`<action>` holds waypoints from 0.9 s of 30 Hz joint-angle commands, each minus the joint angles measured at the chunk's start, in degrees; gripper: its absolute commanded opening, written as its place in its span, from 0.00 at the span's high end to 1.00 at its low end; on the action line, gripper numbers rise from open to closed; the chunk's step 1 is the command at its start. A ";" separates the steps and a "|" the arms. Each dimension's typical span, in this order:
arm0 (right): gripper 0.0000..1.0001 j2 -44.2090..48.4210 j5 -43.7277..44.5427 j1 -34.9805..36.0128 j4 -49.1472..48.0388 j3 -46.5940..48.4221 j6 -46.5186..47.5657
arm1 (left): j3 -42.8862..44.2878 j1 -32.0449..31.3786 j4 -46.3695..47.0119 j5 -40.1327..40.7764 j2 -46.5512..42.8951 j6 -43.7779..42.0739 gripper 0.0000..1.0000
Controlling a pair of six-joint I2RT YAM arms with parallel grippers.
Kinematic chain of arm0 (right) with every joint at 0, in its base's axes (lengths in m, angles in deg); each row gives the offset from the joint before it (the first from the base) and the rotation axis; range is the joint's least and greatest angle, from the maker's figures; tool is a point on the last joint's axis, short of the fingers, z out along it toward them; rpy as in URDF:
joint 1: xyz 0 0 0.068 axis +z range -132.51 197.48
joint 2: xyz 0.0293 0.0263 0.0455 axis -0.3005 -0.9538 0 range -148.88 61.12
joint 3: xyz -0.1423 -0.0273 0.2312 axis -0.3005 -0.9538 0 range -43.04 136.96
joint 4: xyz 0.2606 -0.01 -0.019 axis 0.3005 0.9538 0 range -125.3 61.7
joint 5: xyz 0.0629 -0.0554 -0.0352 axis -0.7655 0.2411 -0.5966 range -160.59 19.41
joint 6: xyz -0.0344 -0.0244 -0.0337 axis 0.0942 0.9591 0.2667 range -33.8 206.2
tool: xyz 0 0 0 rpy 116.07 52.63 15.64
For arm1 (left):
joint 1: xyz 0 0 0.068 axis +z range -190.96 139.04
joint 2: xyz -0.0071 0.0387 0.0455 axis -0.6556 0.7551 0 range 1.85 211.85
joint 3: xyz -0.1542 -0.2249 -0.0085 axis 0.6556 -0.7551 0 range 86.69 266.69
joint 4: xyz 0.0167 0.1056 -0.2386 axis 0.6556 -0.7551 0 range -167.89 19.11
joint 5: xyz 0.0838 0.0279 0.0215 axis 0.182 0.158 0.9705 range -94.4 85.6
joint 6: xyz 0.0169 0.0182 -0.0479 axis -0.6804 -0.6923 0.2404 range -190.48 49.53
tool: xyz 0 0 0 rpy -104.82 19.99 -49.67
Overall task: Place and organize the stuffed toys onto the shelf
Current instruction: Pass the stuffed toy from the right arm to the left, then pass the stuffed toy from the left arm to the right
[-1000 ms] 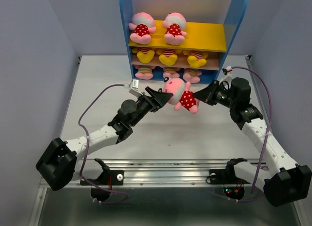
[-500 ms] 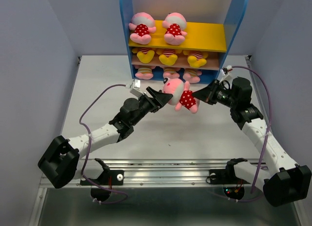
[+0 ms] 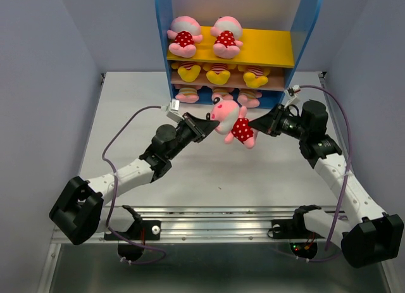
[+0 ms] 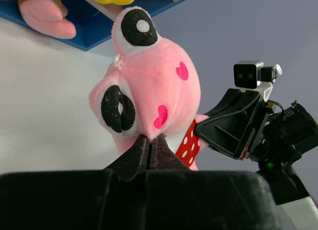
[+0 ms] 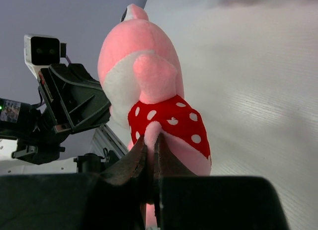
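Note:
A pink pig in a red white-dotted outfit (image 3: 233, 122) (image 4: 149, 91) (image 5: 144, 66) hangs in the air in front of the shelf (image 3: 162, 33), held from both sides. My left gripper (image 3: 212, 124) (image 4: 153, 139) is shut on the fur under its snout. My right gripper (image 3: 253, 125) (image 5: 151, 140) is shut on a pink nub at its back. Two more dotted pigs (image 3: 184, 37) (image 3: 226, 37) lie on the left and middle of the yellow top board (image 3: 272, 49); its right end is bare.
Three yellow bears (image 3: 219, 71) sit in a row on the brown middle board. Pigs in tan-striped shirts (image 3: 187, 93) line the blue base just behind the held pig. Grey walls close in the white table (image 3: 126, 116) on both sides.
My left gripper, open beside the pig's head a second ago, has closed on its face. The pig has shifted slightly left and toward the shelf. The right gripper keeps its hold.

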 commanded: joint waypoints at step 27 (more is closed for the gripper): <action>0.00 0.18 -18.41 0.71 58.95 12.95 126.54 | 12.81 11.75 -18.13 -33.82 1.53 -17.87 1.00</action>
